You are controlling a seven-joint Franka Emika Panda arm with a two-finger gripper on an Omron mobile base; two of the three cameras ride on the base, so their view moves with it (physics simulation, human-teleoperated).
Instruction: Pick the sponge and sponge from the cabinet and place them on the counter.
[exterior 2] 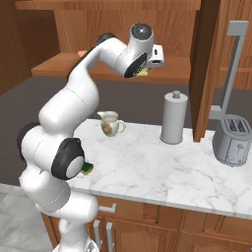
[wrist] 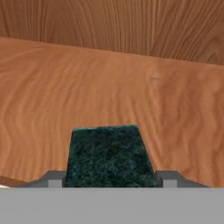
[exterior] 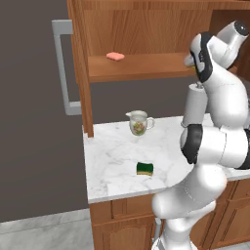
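One sponge (wrist: 109,155), dark green top up, sits between my gripper's (wrist: 111,179) two fingertips (wrist: 54,179) over the cabinet shelf (wrist: 131,87). The tips press against its two sides, so the gripper is shut on it. From the right base view a sliver of its yellow body (exterior 2: 142,73) shows under my hand inside the cabinet (exterior 2: 54,64). The other sponge (exterior: 144,168) lies flat on the counter (exterior: 112,156) near the front edge, partly behind my arm in the right base view (exterior 2: 87,168).
A flat pink block (exterior: 115,56) lies on the shelf to the left. A floral jug (exterior: 138,122) stands on the counter, with a paper towel holder (exterior 2: 173,118) and a toaster (exterior 2: 232,140) further right. The cabinet door (exterior: 83,68) stands open at the left.
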